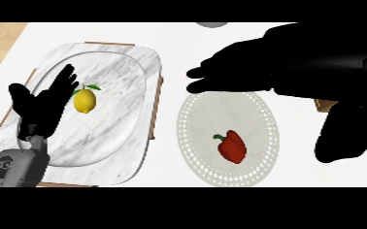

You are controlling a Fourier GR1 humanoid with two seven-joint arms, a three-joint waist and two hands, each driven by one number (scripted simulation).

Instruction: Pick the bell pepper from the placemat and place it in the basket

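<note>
**Pepper on the mat, both hands empty**

Nearest you, the red bell pepper [231, 146] lies on the oval white lace-edged placemat [197, 126], toward its near end. Your left hand [41, 104] shows at the left edge, fingers straight and up, holding nothing, over the grey marbled oval tray [132, 77] where a yellow lemon [84, 100] sits. Farther back, your right hand [237, 73] hovers above the placemat's far rim, fingers extended, empty.

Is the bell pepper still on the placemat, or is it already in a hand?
On the placemat. The red bell pepper lies on the oval placemat, untouched; the right hand hovers open above the mat's far edge, holding nothing.
</note>
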